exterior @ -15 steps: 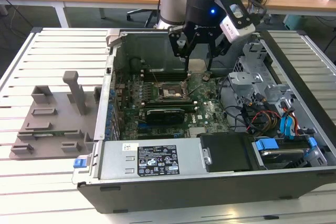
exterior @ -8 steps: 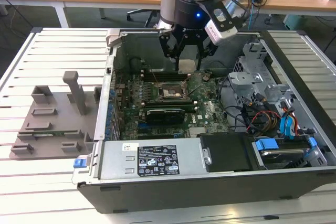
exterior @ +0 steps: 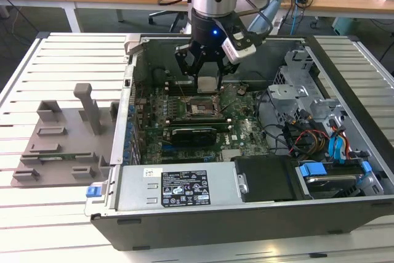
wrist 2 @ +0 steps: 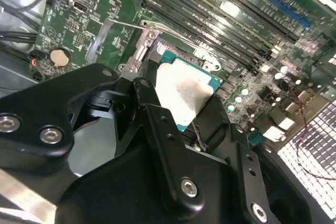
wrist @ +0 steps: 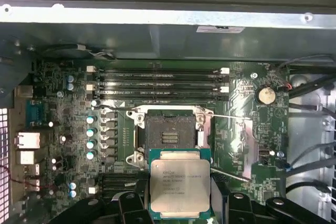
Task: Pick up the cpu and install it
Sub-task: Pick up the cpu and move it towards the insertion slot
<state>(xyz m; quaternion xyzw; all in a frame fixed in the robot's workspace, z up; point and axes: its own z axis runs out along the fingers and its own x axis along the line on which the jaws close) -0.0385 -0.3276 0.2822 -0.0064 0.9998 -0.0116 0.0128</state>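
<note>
The cpu (exterior: 208, 84) is a small silvery square chip with a green rim, and my gripper (exterior: 207, 76) is shut on it. It hangs inside the open computer case (exterior: 345, 207), a little above the motherboard. In the first wrist view the cpu (wrist: 178, 184) lies flat between the black fingers (wrist: 131, 205), just short of the black socket (wrist: 169, 132), whose frame stands open with bare contacts showing. In the second wrist view the cpu (wrist 2: 184, 90) shows a smudged metal top, with a black finger (wrist 2: 157, 129) beside it.
Memory slots (wrist: 160, 85) run beside the socket, and thin wire levers (wrist: 231, 117) stick out around it. Drive cages and cables (exterior: 320, 133) fill the case on the exterior view's right. A grey plastic tray (exterior: 61, 133) with an upright post sits outside the case on the left.
</note>
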